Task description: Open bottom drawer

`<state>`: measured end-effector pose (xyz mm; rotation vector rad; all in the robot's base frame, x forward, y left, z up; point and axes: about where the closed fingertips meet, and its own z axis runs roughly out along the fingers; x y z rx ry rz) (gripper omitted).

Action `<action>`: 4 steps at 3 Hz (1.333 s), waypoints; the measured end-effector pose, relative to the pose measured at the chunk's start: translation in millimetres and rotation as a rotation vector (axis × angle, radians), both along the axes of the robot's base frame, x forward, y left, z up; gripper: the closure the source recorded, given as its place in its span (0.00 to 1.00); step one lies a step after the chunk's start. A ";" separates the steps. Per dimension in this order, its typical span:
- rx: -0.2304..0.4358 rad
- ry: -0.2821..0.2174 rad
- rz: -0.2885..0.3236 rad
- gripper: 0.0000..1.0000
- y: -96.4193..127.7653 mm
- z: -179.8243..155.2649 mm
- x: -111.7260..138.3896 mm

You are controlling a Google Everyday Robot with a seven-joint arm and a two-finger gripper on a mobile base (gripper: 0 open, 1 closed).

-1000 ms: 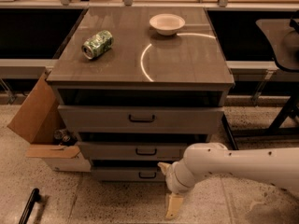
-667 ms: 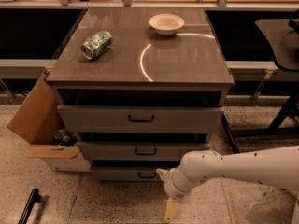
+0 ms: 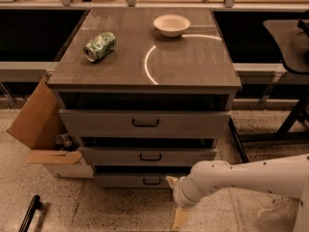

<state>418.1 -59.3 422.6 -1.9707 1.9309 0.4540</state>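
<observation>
Robot lab: claw (image 3: pixel 175 200) beside bottom drawer (image 3: pixel 137 181)

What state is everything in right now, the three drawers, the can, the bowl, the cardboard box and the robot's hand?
bottom drawer: looks shut, handle not gripped
middle drawer: looks shut
top drawer: looks shut
can: lying on its side on the cabinet top
bowl: upright, looks empty
cardboard box: open
hand: open, low by the bottom drawer's front, right of its handle

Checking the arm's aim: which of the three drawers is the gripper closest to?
The bottom drawer, the narrowest front with the small black handle. The gripper sits low by its right end; the middle drawer and top drawer are higher.
</observation>
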 end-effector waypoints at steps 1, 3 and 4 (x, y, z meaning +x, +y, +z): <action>-0.018 -0.010 -0.039 0.00 -23.6 -40.0 9.9; -0.014 -0.005 -0.094 0.00 -64.7 -132.9 37.7; -0.014 -0.005 -0.093 0.00 -64.7 -132.9 37.7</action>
